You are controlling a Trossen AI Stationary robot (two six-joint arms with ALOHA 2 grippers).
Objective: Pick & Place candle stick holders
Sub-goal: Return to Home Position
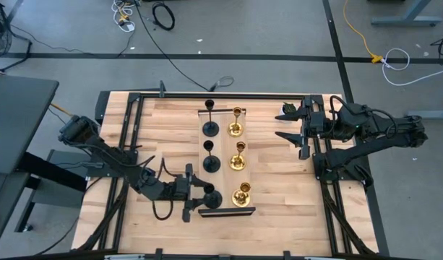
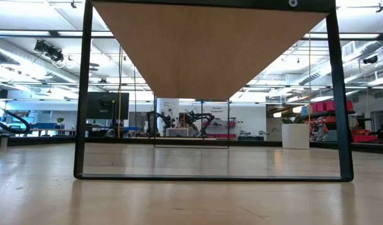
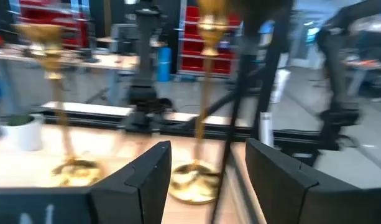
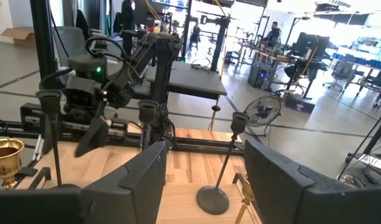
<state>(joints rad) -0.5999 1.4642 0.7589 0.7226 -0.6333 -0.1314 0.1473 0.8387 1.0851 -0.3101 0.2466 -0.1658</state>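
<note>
Three black candle stick holders (image 1: 210, 165) stand on their round bases in a row down the middle of the table. Three gold ones (image 1: 238, 162) stand in a row just to their right. My left gripper (image 1: 191, 193) reaches in level from the table's left at the nearest black holder (image 1: 212, 198). It is open, one finger on either side of the thin stem (image 3: 230, 137) without touching it. My right gripper (image 1: 290, 124) hangs open over the table's right part, with nothing between its fingers (image 4: 204, 149).
A black bar (image 1: 227, 211) lies just in front of the nearest pair of holders, and a thin one (image 1: 207, 112) lies behind the farthest pair. A black frame (image 1: 221, 96) runs round the tabletop. A small white pot with a plant (image 3: 19, 132) shows in the left wrist view.
</note>
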